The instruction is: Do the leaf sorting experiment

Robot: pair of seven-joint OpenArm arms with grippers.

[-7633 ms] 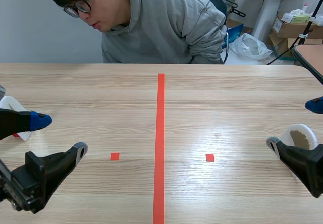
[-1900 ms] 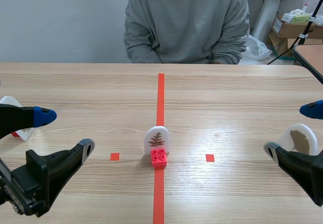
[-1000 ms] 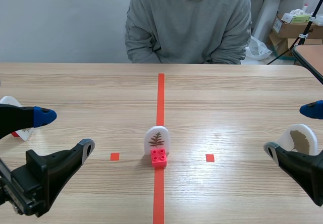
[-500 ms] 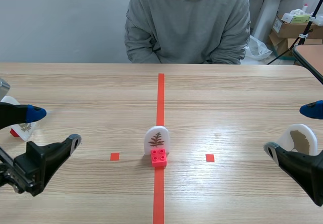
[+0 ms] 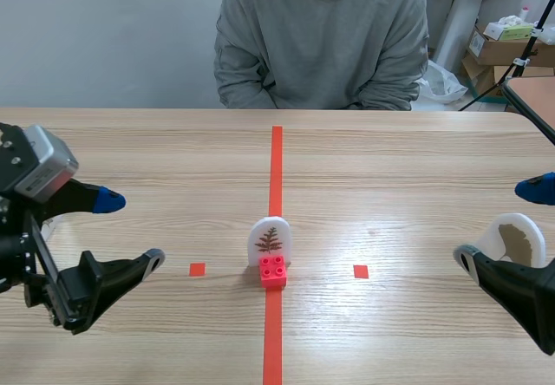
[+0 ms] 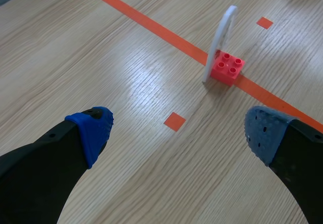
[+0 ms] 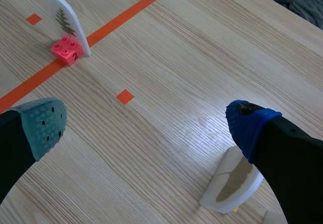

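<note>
A white arched card with a brown fern-like leaf [image 5: 270, 238] stands upright in a red brick [image 5: 273, 271] on the orange centre tape line. My left gripper [image 5: 130, 229] hangs open to its left, well short of it. From the left wrist, the card [image 6: 220, 40] is seen edge-on with the brick [image 6: 227, 68] ahead of the open gripper [image 6: 179, 130]. My right gripper [image 5: 503, 220] is open at the table's right side, next to a second white card with a tan leaf [image 5: 519, 238]. From the right wrist, that card [image 7: 237, 181] stands just beneath the blue-padded finger of the gripper [image 7: 146, 123], and the fern card [image 7: 66, 22] is far ahead.
A person in a grey hoodie [image 5: 321, 38] sits across the table, hands off it. Small orange tape squares [image 5: 197, 269] [image 5: 361, 271] flank the centre line. Cardboard boxes [image 5: 503, 45] stand behind the table's far right corner.
The leaf card on its red brick appeared on the centre line after the earliest frame. My left arm has come down and swung toward the middle, still open. The right arm stayed put.
</note>
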